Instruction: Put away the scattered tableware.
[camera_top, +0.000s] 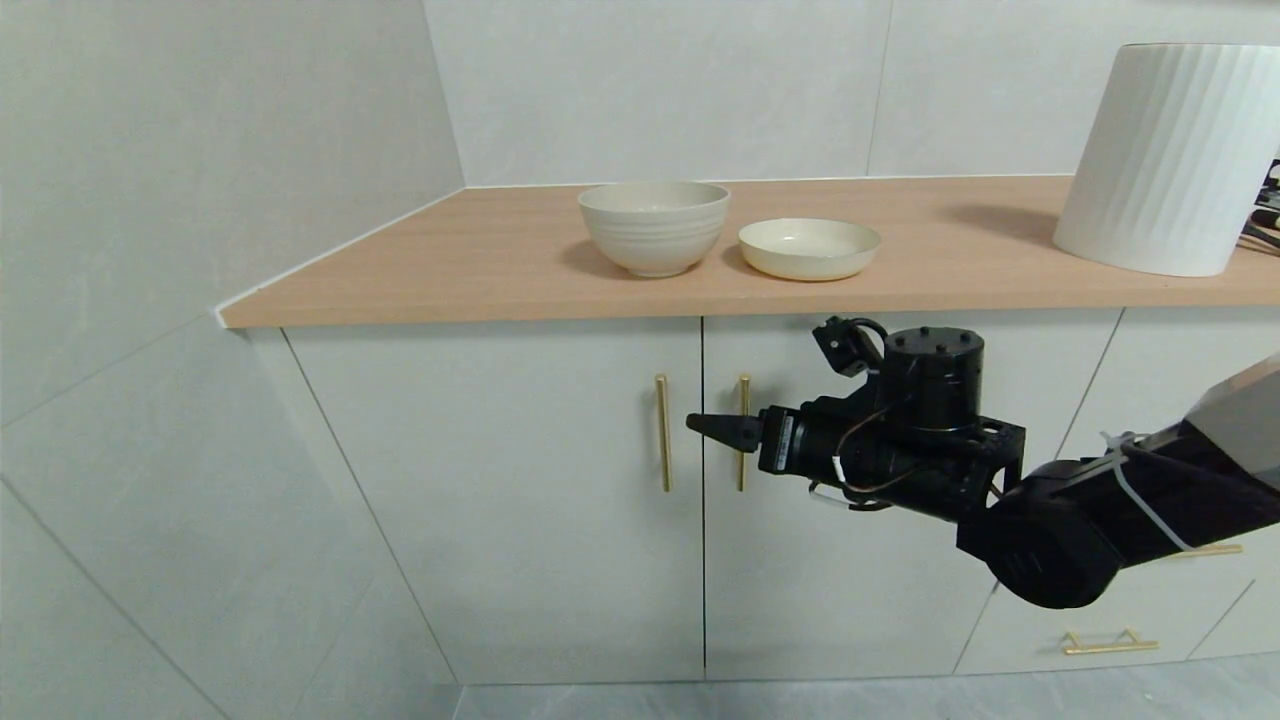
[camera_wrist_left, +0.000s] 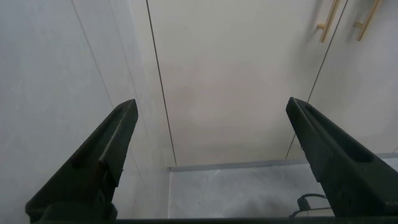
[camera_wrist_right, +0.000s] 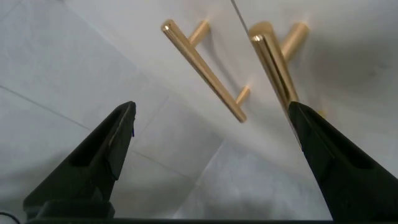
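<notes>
Right gripper (camera_top: 715, 425), jaws wide, at right door handle (camera_top: 743, 395); prob. not yet round it, so should centre bar btwn fingers before closing. Left gripper (camera_wrist_left: 211, 102) likewise wide.

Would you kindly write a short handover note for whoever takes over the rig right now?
Left gripper: open, empty, facing the cabinet front near the floor.
Right gripper: open, empty, at the gold handles of the shut cabinet doors, clamped on neither.
Things: bowl and plate sit side by side on the counter.
Done: nothing put away yet.
Left: probably grasp a handle, open a door, then move both dishes inside.
</notes>
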